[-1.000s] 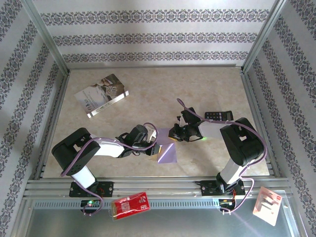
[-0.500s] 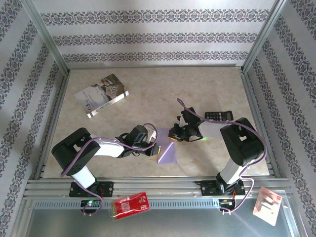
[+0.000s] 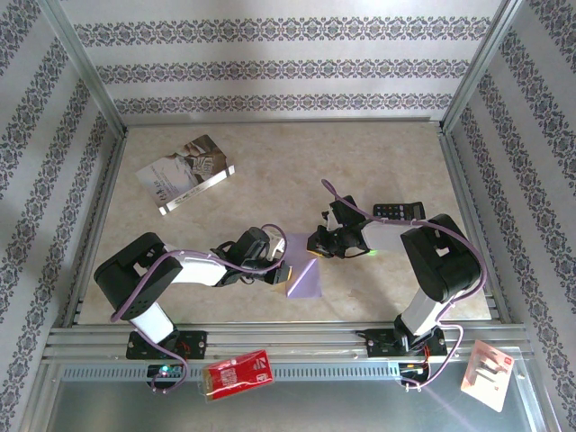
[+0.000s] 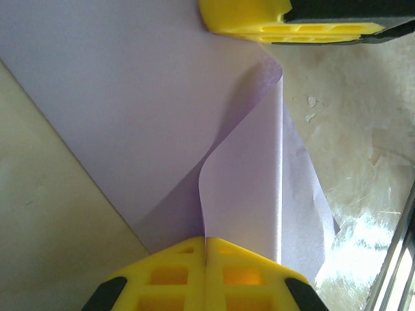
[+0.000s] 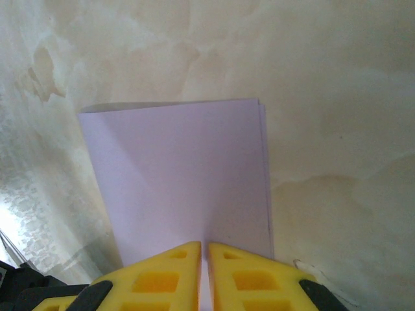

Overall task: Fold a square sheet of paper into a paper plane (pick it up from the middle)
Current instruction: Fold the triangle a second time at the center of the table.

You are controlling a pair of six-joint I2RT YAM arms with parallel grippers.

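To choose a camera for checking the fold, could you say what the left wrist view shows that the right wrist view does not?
Left wrist view: a flap of the square sheet of paper curling up, the left gripper shut on it, a right gripper finger beyond. Right wrist view: the sheet's flat folded face, stacked edges, the right gripper slightly open at its edge. Both: lilac paper on the marbled table.

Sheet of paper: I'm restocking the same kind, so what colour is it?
The sheet of paper is plain pale lilac, clearest in the right wrist view.
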